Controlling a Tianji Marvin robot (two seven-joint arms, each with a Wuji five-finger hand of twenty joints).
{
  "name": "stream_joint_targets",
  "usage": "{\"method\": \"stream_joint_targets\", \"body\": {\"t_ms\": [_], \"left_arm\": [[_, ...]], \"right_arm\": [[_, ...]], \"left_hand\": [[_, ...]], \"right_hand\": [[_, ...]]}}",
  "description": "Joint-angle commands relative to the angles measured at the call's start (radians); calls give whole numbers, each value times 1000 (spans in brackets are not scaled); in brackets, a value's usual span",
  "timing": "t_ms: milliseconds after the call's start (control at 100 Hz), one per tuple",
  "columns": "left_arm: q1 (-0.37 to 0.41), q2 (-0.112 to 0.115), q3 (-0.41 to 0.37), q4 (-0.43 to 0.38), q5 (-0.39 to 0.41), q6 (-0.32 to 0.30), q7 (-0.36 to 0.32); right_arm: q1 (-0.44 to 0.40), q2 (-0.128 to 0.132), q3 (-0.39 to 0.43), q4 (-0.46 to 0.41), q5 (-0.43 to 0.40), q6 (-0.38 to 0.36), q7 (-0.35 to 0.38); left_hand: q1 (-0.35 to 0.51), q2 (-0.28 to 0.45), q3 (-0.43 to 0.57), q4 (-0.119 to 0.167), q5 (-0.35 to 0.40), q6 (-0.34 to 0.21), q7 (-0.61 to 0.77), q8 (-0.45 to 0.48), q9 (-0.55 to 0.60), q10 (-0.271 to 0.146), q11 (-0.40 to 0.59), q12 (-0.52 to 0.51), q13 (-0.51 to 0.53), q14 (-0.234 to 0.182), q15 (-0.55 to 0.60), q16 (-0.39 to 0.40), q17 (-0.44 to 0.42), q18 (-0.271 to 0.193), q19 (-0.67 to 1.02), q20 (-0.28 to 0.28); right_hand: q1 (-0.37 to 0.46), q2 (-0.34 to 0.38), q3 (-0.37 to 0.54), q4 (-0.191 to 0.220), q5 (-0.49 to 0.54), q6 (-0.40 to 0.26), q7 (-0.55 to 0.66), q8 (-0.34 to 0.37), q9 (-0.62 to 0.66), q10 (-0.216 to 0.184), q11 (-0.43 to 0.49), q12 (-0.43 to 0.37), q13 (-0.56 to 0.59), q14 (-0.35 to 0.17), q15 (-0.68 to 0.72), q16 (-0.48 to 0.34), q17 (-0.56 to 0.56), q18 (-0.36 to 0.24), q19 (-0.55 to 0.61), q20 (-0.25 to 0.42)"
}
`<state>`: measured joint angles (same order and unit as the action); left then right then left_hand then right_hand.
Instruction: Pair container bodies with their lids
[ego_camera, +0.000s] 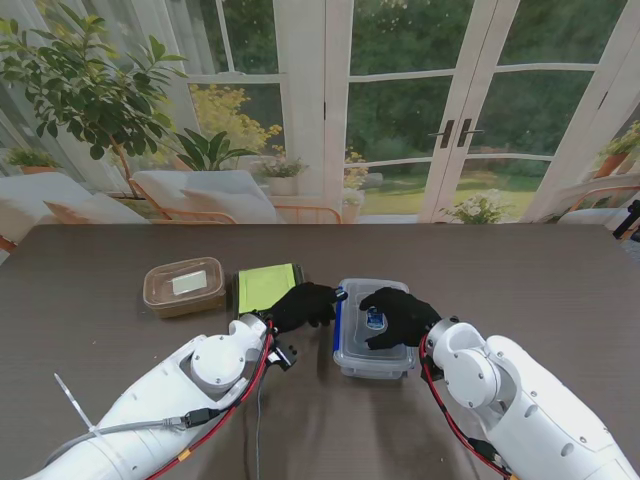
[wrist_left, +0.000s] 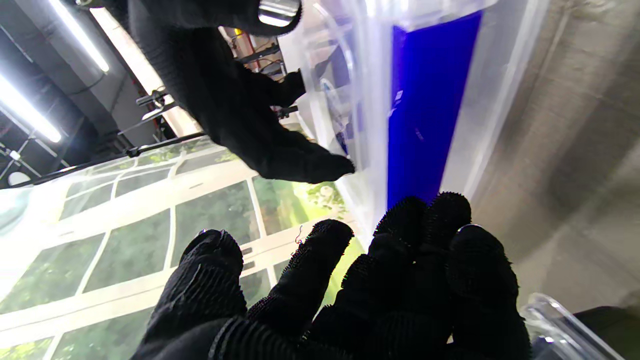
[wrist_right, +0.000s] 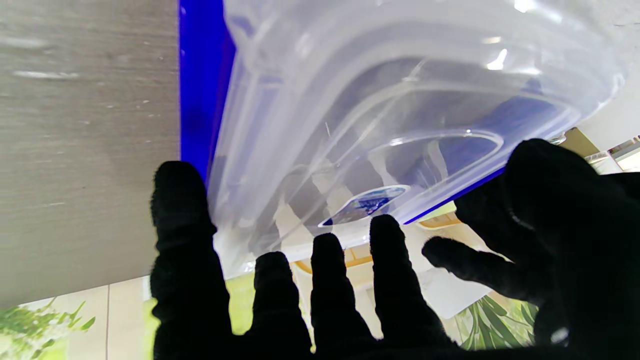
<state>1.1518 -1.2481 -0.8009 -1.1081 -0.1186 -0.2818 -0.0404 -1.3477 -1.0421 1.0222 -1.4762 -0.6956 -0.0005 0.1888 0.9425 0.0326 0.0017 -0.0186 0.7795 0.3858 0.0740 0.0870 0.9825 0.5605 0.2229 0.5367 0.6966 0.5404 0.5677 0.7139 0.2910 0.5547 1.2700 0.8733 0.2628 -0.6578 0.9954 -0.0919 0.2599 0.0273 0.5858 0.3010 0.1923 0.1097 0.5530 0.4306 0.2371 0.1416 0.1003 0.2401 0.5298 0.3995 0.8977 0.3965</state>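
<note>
1. The clear container (ego_camera: 374, 345) sits on the table (ego_camera: 520, 270) near me, right of centre, lid on; likely light, stiff, slick plastic, best gripped at the blue side clips.
2. The right hand (ego_camera: 398, 316) is cupped over the lid, fingers spread.
3. The left hand (ego_camera: 303, 304) touches its left clip, fingers bunched together.
4. Farther left: the green lid (ego_camera: 265, 286), then the brown container (ego_camera: 184, 285).

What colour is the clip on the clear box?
Blue clip, clearest in the left wrist view.
</note>
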Motion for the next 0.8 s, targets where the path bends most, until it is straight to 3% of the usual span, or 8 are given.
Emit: {"method": "stream_joint_targets", "body": {"t_ms": [0,330,620,790], "left_arm": [[0,-14,0,-38,-16,1,-28],[-1,2,-12,-62,15,17,-46],[-7,3,-13,-57,39,20,-35],[-10,3,-13,-53,45,19,-33]], "right_arm": [[-52,-11,-22,19,-1,6,31],[-86,-28,31,-48,6,35,-36],[-114,-40,83,-103,31,67,-70],[-127,-42,119,-134,19,94,-80]], "left_hand": [[8,-11,-3,0,23,-36,10,8,29,-143,-6,-3,31,-21,20,9,6,-85,28,21],[6,-11,-2,0,52,-43,22,13,30,-142,-4,2,37,-27,30,10,20,-90,39,21],[2,-9,-2,1,54,-56,37,22,14,-155,-18,-9,24,-29,1,-8,6,-91,16,8],[2,-10,-1,2,56,-62,41,24,6,-157,-23,-19,16,-34,-16,-20,-4,-91,-5,-4]], "right_hand": [[-3,-6,-2,-17,-11,-29,14,-4,82,1,93,41,210,-31,367,114,-420,-319,42,-33],[-15,17,-15,-11,-4,-41,6,-7,101,-32,76,30,273,40,312,107,-390,-238,37,-3],[-24,47,-30,-4,4,-47,2,-10,117,-52,59,17,351,69,268,103,-332,-186,45,30],[-39,77,-37,1,18,-30,7,-11,137,-42,51,10,377,75,260,104,-304,-171,56,43]]}}
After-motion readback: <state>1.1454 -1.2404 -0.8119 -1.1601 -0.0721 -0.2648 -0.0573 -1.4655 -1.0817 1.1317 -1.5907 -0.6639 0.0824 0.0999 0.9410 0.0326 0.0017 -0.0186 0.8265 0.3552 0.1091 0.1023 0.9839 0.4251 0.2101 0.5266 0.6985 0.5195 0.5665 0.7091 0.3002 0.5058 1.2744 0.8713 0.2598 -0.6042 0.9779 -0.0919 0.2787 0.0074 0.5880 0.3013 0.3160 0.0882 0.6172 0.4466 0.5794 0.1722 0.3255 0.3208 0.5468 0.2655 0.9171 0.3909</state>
